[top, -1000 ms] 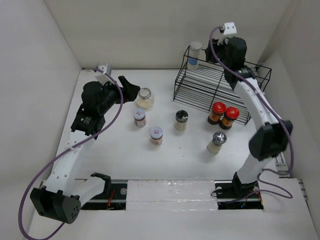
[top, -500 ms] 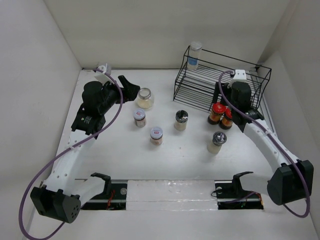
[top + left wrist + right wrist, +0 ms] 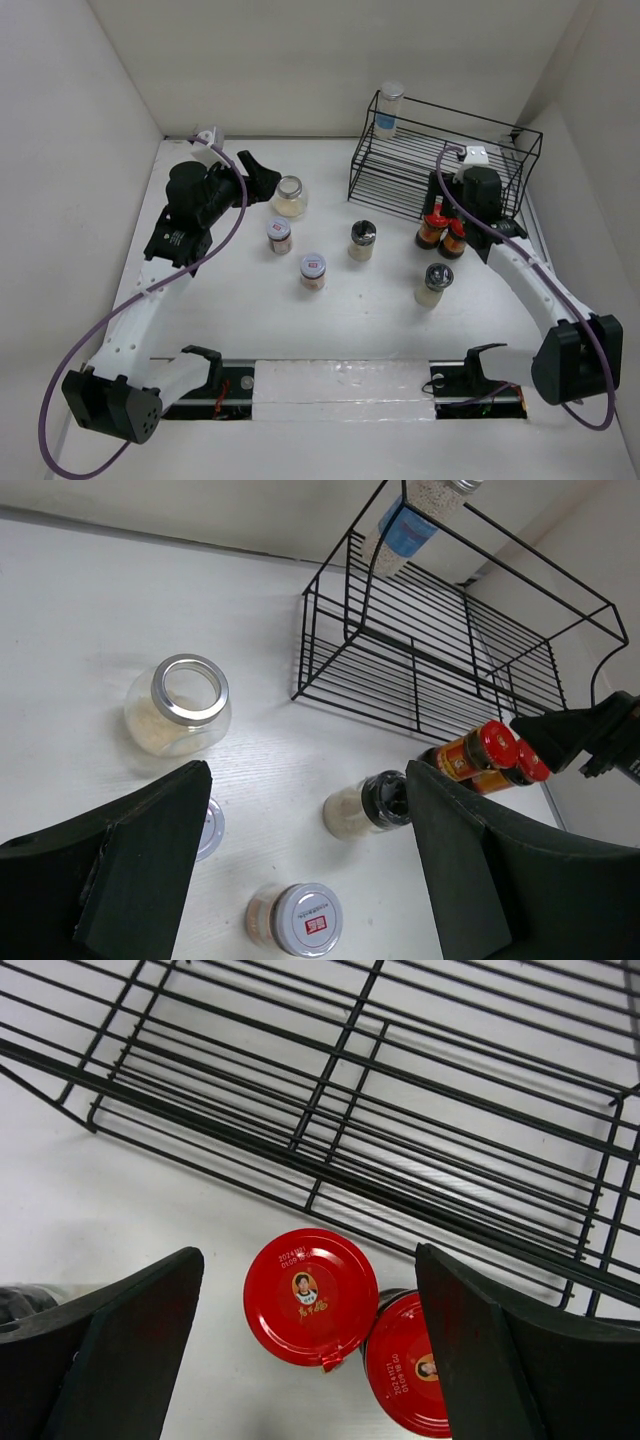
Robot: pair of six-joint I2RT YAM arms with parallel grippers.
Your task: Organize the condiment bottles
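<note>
Condiment bottles (image 3: pixel 362 240) stand scattered across a white table (image 3: pixel 230 310) beside a black wire rack (image 3: pixel 440 170). A tall clear bottle with a blue label (image 3: pixel 388 110), filled with pale granules, stands on the rack's top tier at its far left corner. On the table, a round glass jar with a silver rim (image 3: pixel 180 705) holds beige powder. Near it are two small jars with white lids (image 3: pixel 279 236), each bearing a red mark too small to read, a dark-capped shaker (image 3: pixel 370 805) of pale seasoning and a silver-capped shaker (image 3: pixel 434 284). Two red-capped bottles of dark sauce (image 3: pixel 310 1295) stand touching just in front of the rack; each lid carries a small portrait and fine print that cannot be made out. The right gripper (image 3: pixel 305 1260) hovers over them, jaws wide and empty. The left gripper (image 3: pixel 308 772) hangs near the round jar, fingers apart, holding nothing.
</note>
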